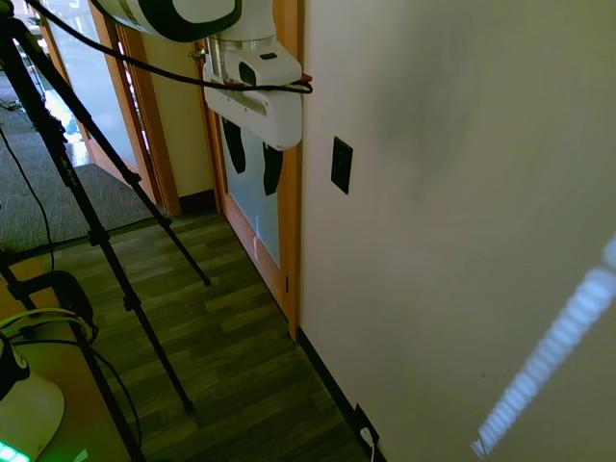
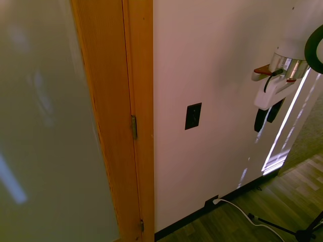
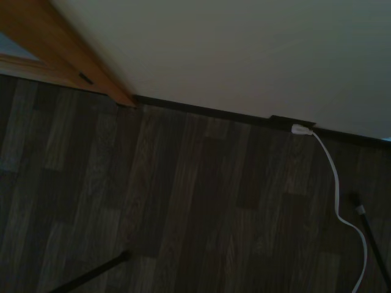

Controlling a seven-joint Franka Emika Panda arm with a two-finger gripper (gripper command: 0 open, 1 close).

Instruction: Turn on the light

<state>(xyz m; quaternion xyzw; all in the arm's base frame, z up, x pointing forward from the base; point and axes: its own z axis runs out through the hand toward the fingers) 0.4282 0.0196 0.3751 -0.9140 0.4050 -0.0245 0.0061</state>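
Switch [image 1: 342,165]: small black upright plate on the pale wall [image 1: 462,212], centre of frame, just right of the wooden door frame [image 1: 292,250]. Gripper [image 1: 252,157]: upper left, pointing down, fingers apart, empty, clear of the switch.

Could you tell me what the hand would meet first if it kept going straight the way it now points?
The hand points straight down, beside the wall and apart from the switch. The wrist view shows wood floor below, so it would most likely meet the floor first; the white cord lies off to one side.
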